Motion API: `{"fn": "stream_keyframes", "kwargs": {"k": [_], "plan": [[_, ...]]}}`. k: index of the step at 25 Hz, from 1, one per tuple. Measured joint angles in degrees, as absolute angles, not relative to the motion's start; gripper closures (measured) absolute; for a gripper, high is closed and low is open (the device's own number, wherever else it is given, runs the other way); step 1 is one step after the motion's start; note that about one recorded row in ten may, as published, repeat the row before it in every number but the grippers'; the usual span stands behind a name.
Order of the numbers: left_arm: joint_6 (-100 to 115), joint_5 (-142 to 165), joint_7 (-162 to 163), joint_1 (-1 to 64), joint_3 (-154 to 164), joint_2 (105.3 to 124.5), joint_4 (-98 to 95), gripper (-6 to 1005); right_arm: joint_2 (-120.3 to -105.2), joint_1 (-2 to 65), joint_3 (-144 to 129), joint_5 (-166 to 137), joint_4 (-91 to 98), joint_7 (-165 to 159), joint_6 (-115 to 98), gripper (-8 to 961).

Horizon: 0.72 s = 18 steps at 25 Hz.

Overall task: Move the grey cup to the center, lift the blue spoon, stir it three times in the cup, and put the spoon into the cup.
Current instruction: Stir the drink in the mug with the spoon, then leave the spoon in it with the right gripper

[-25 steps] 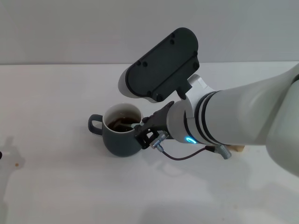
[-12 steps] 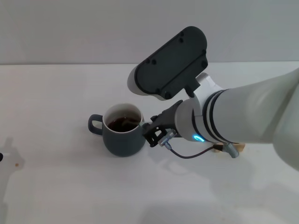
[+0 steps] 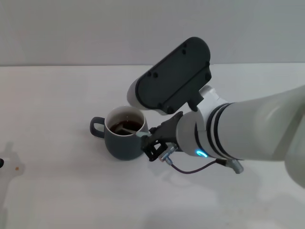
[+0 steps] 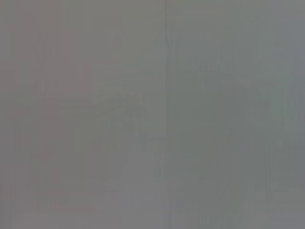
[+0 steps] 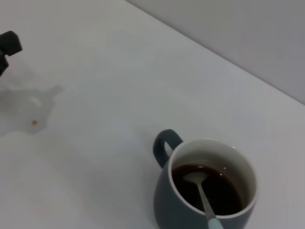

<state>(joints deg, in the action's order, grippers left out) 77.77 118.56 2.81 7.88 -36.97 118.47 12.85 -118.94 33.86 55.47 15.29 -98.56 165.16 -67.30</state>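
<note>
The grey cup [image 3: 123, 141] stands on the white table near the middle, its loop handle to the left and dark brown liquid inside; it also shows in the right wrist view [image 5: 200, 200]. The blue spoon [image 5: 202, 194] leans in the cup, its metal bowl in the liquid and its pale blue handle over the rim. In the head view the spoon [image 3: 128, 130] slants up to my right gripper [image 3: 147, 142], which is shut on the handle end just right of the cup's rim. A dark part of my left gripper [image 5: 8, 46] shows far off at the table's left.
The white table [image 3: 57, 105] runs back to a grey wall. My right arm's large dark housing [image 3: 171, 76] hangs over the area behind and right of the cup. A small brown spot [image 5: 34, 122] lies on the table at the left. The left wrist view shows only plain grey.
My right gripper swung right, then back left and nearer with the spoon, moving its bowl around in the liquid. The cup has stayed in place.
</note>
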Motion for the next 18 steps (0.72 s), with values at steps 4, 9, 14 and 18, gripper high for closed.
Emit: {"fn": "stream_keyframes", "kwargs": {"k": [4,9,14,18], "plan": [[77.8,118.6,2.8,7.8,-36.9,118.47,12.8,1001,-119.05,34.2,55.3,15.4,-98.1,165.1,-66.3,791],[77.9,118.6,2.8,7.8,-37.1,118.47,12.7,1001,-119.13,34.8,55.3,16.1,-97.1,165.0,-65.0,791],[77.9,118.6,2.8,7.8,-37.3,118.47,12.7,1001,-119.18,35.6,56.1,16.2,-96.0,165.0,-64.0,791],[77.8,118.6,2.8,8.1,-37.4,118.47,12.7,1000,-119.01,35.8,57.6,15.8,-95.1,165.0,-63.1,791]]}}
